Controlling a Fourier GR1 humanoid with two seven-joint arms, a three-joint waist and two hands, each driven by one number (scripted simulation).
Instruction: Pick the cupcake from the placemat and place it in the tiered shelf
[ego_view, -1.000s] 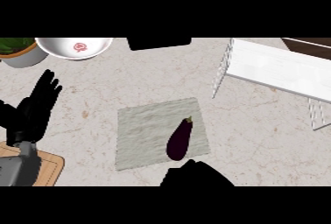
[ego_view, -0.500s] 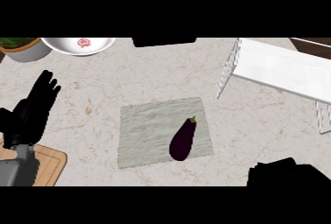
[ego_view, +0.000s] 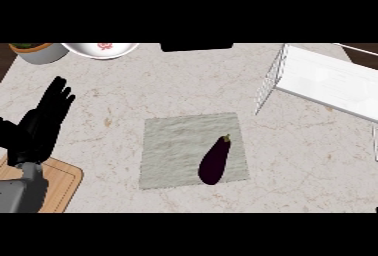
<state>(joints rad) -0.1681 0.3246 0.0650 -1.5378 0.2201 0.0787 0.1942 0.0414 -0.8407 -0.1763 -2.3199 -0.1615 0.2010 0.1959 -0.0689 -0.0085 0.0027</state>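
Lying on the mat (ego_view: 181, 145), toward 5 o'clock: a dark purple eggplant (ego_view: 214, 161), not a cupcake. Tilting with its stem pointing up toward 1 o'clock. Sitting untouched, so looking like the very start of the pick step.

Resting at 9 o'clock: the left robot hand (ego_view: 40, 125), fingers straight and open, holding nothing, well apart from the eggplant. Not showing anywhere: the right robot hand.

Waiting at 2 o'clock on the pale surface (ego_view: 125, 90): the white wire shelf (ego_view: 325, 80).

Probably needing next: bringing a robot hand over the eggplant, curling around its fat middle, lifting, then carrying toward 2 o'clock to the shelf.
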